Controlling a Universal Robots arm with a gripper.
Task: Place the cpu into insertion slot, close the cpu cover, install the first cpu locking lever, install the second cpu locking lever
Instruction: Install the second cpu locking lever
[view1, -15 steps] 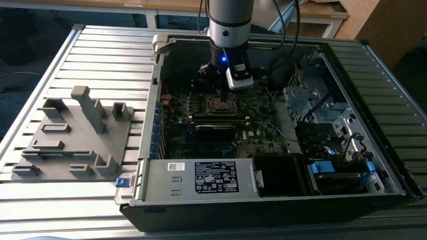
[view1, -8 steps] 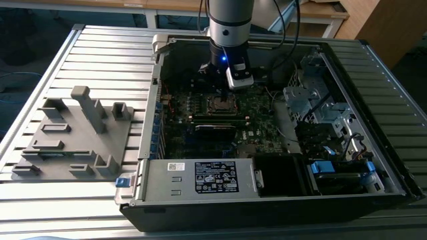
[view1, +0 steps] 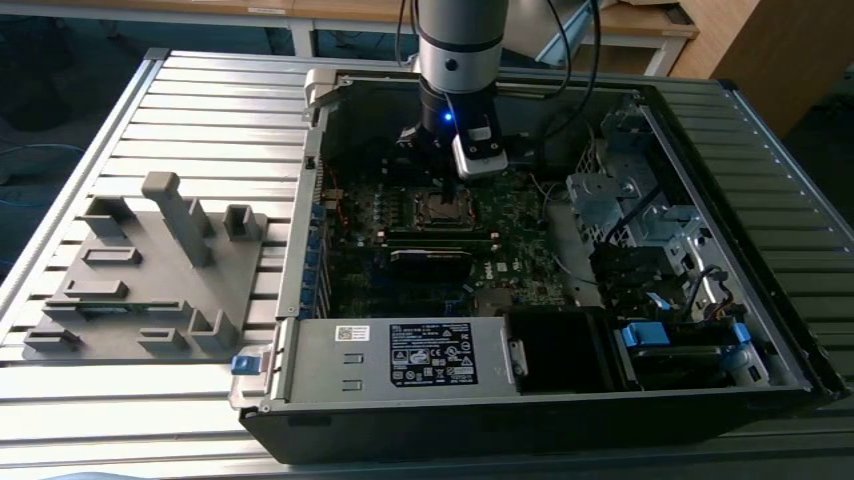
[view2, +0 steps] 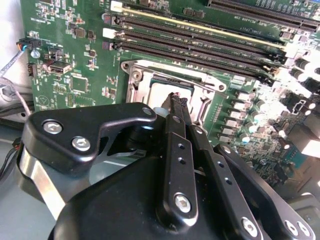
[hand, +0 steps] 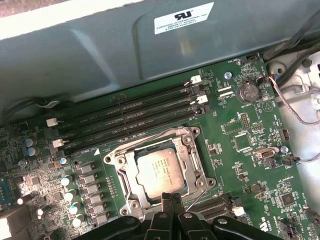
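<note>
Inside the open computer case (view1: 747, 300), the gripper (hand: 171, 199), fingers together, is hovering at the cpu cover (hand: 192, 160) over the light, fragile-looking cpu (hand: 159, 171).

Legible txt: "FOXCONN INTERNATIONAL INC" on white case label; fine print on cpu (hand: 161, 172) & PSU sticker (view1: 434, 353) too small.
</note>
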